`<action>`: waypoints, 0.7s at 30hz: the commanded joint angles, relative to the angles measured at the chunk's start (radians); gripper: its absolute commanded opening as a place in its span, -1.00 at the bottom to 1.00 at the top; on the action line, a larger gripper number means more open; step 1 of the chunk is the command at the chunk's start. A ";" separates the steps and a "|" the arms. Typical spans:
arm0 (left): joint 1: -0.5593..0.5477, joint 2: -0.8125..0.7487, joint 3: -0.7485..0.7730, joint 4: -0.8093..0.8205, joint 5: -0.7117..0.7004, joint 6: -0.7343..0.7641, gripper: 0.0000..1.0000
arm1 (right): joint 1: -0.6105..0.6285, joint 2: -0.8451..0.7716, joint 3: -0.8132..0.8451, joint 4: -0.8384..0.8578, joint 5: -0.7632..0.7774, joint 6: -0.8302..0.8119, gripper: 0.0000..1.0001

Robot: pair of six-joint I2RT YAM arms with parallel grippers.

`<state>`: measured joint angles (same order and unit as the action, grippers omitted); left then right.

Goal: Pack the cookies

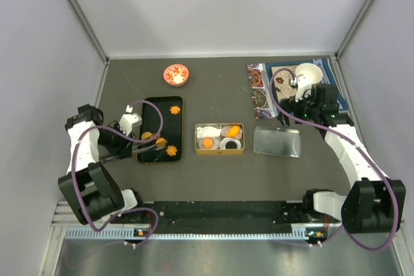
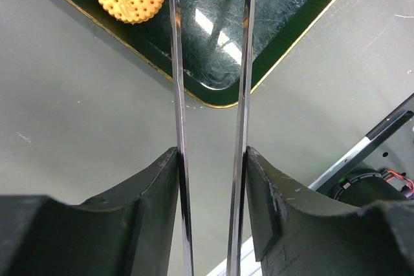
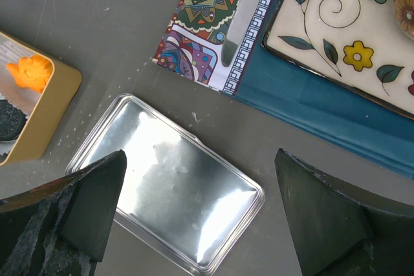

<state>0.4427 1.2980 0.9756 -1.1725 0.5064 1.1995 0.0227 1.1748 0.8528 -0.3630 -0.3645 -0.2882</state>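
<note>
On black tray [image 1: 158,119], L side: several cookies [image 1: 174,109]; a couple more in gold tin [image 1: 220,152], mid-table. R gripper [image 3: 200,159] spread wide, empty, over lid [image 3: 168,185]. L gripper [image 2: 212,159] clamps tongs [image 2: 178,63], one cookie btwn blades. Cookies prob. light, stiff, brittle; pinch rims gently.

A dark grey matte table [image 1: 213,179] fills the floor of a booth closed by pale, plain walls at the back [image 1: 220,4], left [image 1: 39,63] and right [image 1: 388,63], with aluminium struts [image 1: 81,14] in the rear corners, a black rail [image 1: 220,211] along the near edge, and soft, even light
</note>
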 commanded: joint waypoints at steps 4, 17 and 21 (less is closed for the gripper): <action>-0.002 -0.011 0.002 -0.012 0.012 0.017 -0.10 | -0.010 0.008 0.055 0.018 -0.013 -0.016 0.98; -0.004 -0.032 0.034 -0.049 0.053 0.017 -0.73 | -0.010 0.006 0.055 0.015 -0.013 -0.016 0.98; -0.004 -0.037 0.061 -0.065 0.084 0.009 -1.00 | -0.010 0.006 0.055 0.015 -0.013 -0.017 0.98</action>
<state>0.4427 1.2942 0.9802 -1.1927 0.5198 1.2034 0.0227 1.1751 0.8528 -0.3634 -0.3645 -0.2886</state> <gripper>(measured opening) 0.400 0.989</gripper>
